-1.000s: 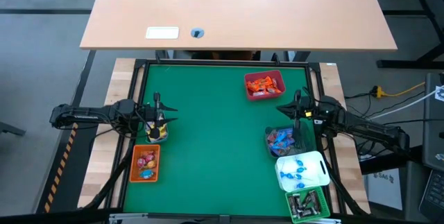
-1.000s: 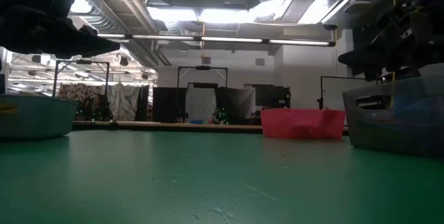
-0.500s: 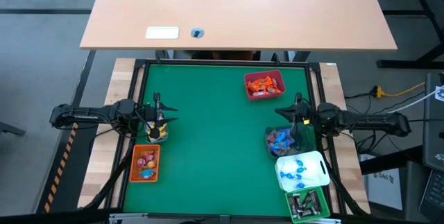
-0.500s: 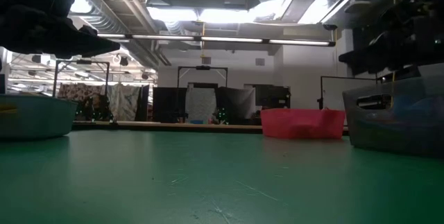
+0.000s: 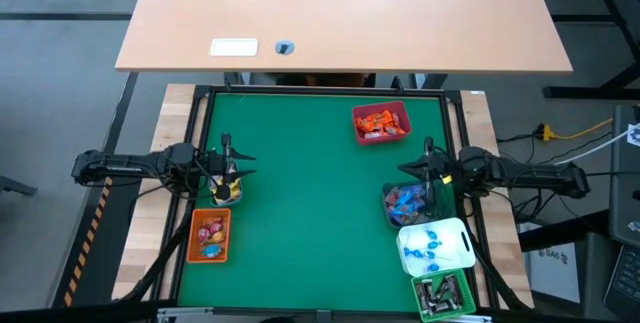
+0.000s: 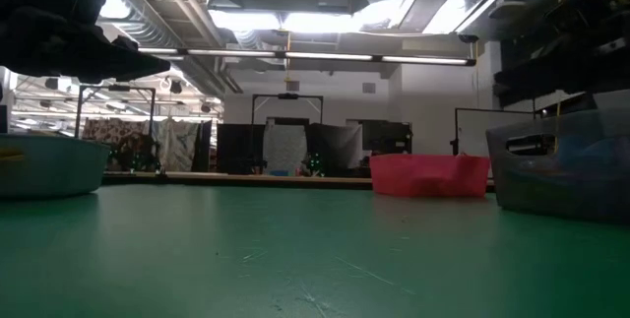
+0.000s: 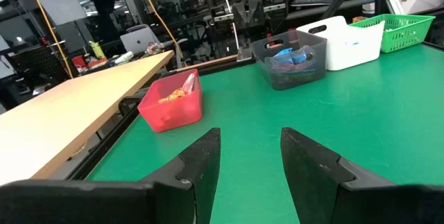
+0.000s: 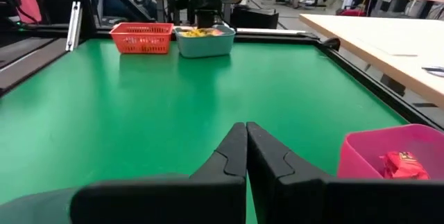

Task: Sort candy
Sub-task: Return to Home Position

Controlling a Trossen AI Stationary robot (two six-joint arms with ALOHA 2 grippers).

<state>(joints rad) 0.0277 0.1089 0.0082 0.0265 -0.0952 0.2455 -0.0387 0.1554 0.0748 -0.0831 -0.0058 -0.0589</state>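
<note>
The candy lies sorted in bins on the green table: yellow sweets in a small teal bin, pink and blue ones in the orange bin, orange-red ones in the red bin, blue and red ones in a dark clear bin, blue ones in the white bin, dark brown ones in the green bin. My left gripper is open and empty, above the yellow-candy bin at the table's left. My right gripper is shut and empty, above the dark clear bin at the right.
A black raised rim runs round the green table. A light wooden table stands beyond the far edge. The green middle of the table holds no bins. In the low view the red bin and the dark clear bin stand at the right.
My right gripper has gone a little toward the table's near edge, staying over the dark clear bin, while its arm has swung straighter. Its fingers stay shut. The bins and candy have kept still.
</note>
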